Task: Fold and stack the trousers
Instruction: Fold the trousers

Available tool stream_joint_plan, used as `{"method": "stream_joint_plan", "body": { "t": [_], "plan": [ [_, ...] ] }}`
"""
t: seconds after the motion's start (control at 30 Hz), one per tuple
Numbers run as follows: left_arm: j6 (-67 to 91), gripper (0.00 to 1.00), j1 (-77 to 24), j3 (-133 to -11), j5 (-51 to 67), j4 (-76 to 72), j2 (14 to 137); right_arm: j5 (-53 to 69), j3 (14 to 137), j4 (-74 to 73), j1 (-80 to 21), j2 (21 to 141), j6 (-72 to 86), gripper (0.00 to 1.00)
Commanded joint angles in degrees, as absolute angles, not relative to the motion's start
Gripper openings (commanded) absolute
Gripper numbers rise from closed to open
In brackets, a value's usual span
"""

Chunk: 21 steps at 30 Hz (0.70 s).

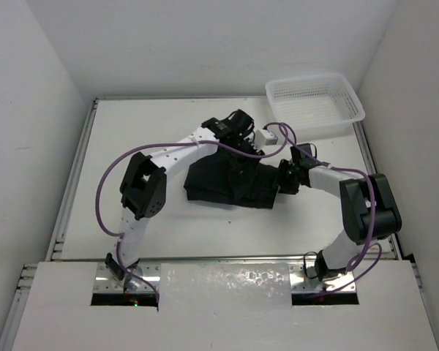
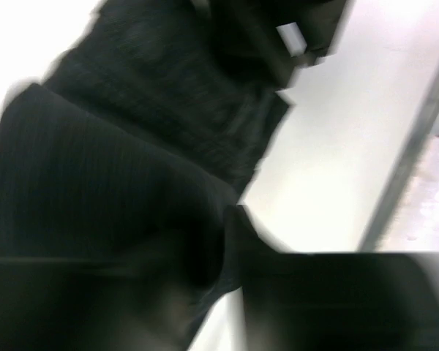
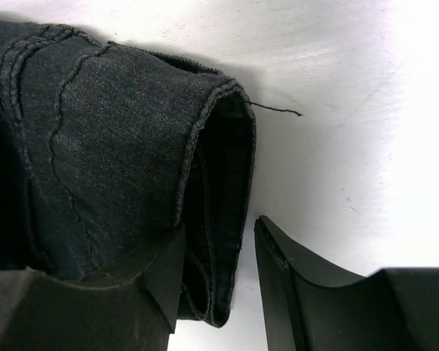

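The black trousers (image 1: 230,184) lie as a folded bundle in the middle of the table. My left arm reaches over them, and the left gripper (image 1: 238,131) sits at their far edge. The left wrist view is blurred: dark cloth (image 2: 117,168) covers its left and middle, a fold runs down between the dark fingers of the left gripper (image 2: 227,278), and how the jaws stand does not show. My right gripper (image 1: 284,178) is at the bundle's right edge. In the right wrist view the right gripper (image 3: 219,227) stands open around the folded hem (image 3: 110,146); the left finger touches the cloth, the right finger stands off it.
A white mesh basket (image 1: 316,102) stands at the back right corner of the white table (image 1: 132,124). Metal rails run along the table's sides, and purple cables loop off both arms. White walls close in on three sides.
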<state>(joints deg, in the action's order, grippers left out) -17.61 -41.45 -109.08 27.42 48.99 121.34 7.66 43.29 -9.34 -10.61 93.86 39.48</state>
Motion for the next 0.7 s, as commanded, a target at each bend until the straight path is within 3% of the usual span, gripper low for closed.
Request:
{"method": "stream_joint_plan", "body": {
  "t": [0.0, 0.07, 0.17, 0.2, 0.3, 0.4, 0.5, 0.53, 0.57, 0.63, 0.67],
  "plan": [
    [-15.38, 0.39, -43.59, -112.85, 32.51, 45.18, 121.37, 9.49, 43.94, -7.81, -10.64, 95.36, 39.47, 0.42],
    [-15.29, 0.62, -44.12, -115.21, 34.88, 45.78, 123.04, 9.32, 44.82, -9.05, -9.85, 95.10, 38.94, 0.42],
    [-16.78, 0.84, -44.56, -120.73, 39.00, 48.59, 123.75, 7.22, 44.47, -12.91, -6.25, 92.38, 37.63, 0.43],
    [-17.57, 0.98, -44.65, -122.41, 40.33, 49.56, 123.40, 6.16, 44.30, -15.53, -3.37, 89.76, 37.18, 0.43],
    [-20.21, 0.99, -44.21, -129.27, 42.36, 54.13, 122.44, 2.12, 43.51, -20.11, 3.91, 85.18, 35.95, 0.43],
    [-19.26, 0.99, -39.92, -126.93, 42.45, 52.48, 119.28, -3.76, 45.17, -23.63, 6.42, 78.68, 33.23, 0.43],
    [-15.56, 0.86, -32.10, -115.78, 36.40, 45.54, 111.30, -3.78, 48.16, -22.33, 4.23, 73.66, 31.20, 0.39],
    [-14.60, 0.63, -28.34, -111.05, 34.56, 44.40, 110.31, -4.13, 49.47, -21.80, 2.30, 72.17, 30.85, 0.37],
    [-14.15, 0.51, -26.65, -109.18, 31.23, 42.73, 109.52, -4.65, 50.35, -21.10, -2.94, 71.72, 29.81, 0.35],
    [-13.62, 0.32, -23.74, -105.75, 29.97, 41.84, 108.55, -3.97, 52.20, -18.65, -7.27, 71.72, 30.14, 0.34],
    [-12.67, 0.32, -21.29, -102.25, 29.19, 40.36, 108.28, -2.30, 52.03, -16.81, -8.77, 72.24, 33.37, 0.32]
  ]
}}
